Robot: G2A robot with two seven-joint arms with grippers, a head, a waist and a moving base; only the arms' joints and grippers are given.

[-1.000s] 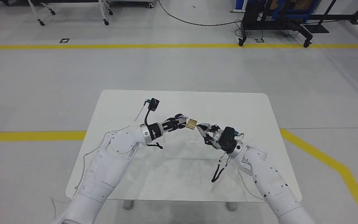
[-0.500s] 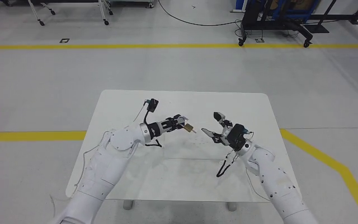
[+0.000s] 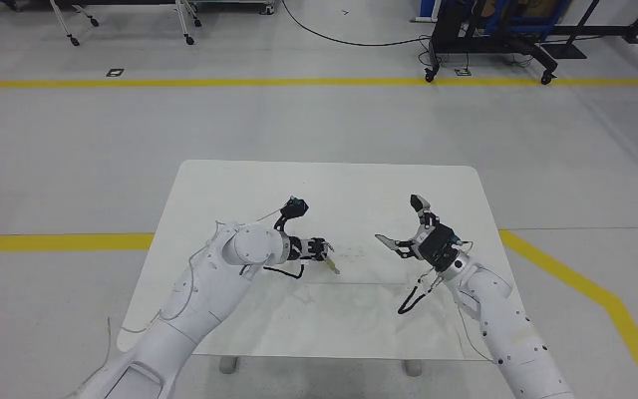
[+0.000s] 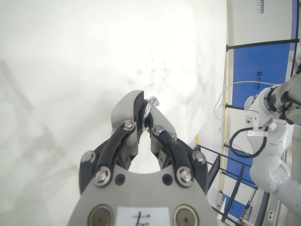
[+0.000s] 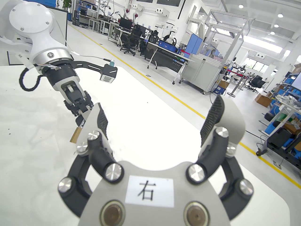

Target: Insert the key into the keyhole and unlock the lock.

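Looking down, you have the left claw [image 4: 147,106] pinched shut on the silver shackle [image 4: 150,102] of the lock [image 5: 75,136], whose brass body hangs under it over the middle of the desk [image 3: 229,195]. Your right claw [image 5: 159,101] stands wide open and holds nothing, nearer the desk's right edge, well apart from the lock. The desk is white, with faint grey specks [image 4: 155,69] near its middle. Around it lies pale floor [image 3: 299,130] with yellow lines [image 3: 299,82]; beyond stand workbenches [image 5: 164,48], chairs [image 5: 128,41] and a glass-walled cell [image 5: 211,52].
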